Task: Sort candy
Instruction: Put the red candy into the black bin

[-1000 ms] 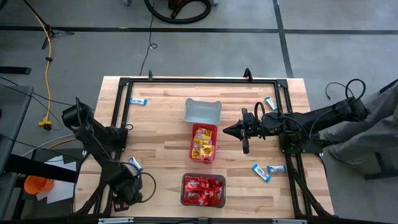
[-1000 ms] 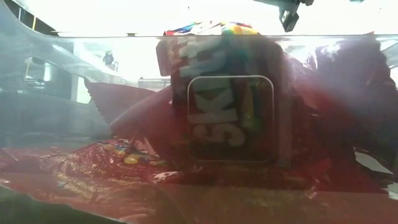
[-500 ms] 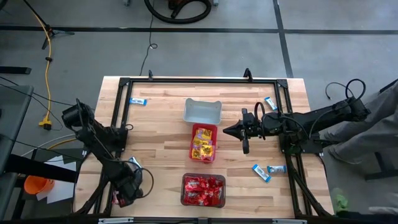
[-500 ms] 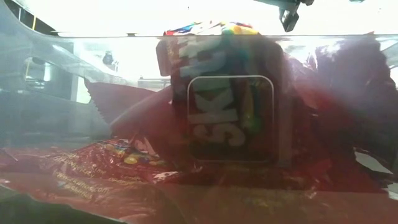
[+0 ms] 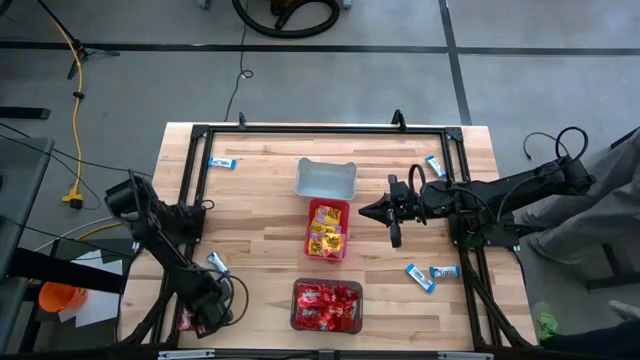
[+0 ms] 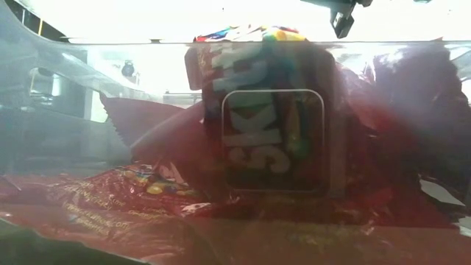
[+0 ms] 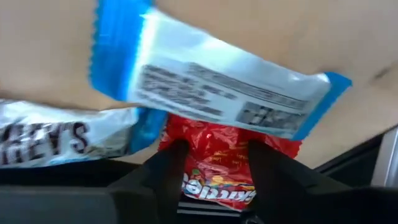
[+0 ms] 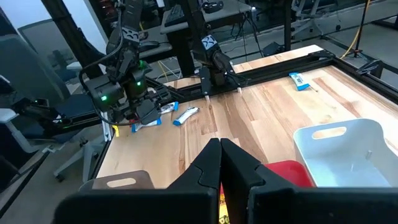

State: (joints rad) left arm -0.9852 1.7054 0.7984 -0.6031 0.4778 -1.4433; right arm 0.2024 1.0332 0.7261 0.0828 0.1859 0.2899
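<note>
In the middle of the high view stands a wooden table (image 5: 260, 225) on a grey floor, with red candy (image 5: 326, 304) in the dark bin (image 5: 295, 305) at the lower centre. At lower left, the left gripper (image 5: 200, 312) bends down, closing on a red packet (image 7: 217, 163). At centre right, the right gripper (image 8: 220, 154) hovers with fingers together.

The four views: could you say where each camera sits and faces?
High: overhead, straight down on left gripper and right gripper.
Low: table height, against red Skittles packets.
Left wrist: past its gripper onto a red packet and blue-and-white packets.
Right wrist: past its shut gripper toward the left arm; shares the grey bin with high.
</note>
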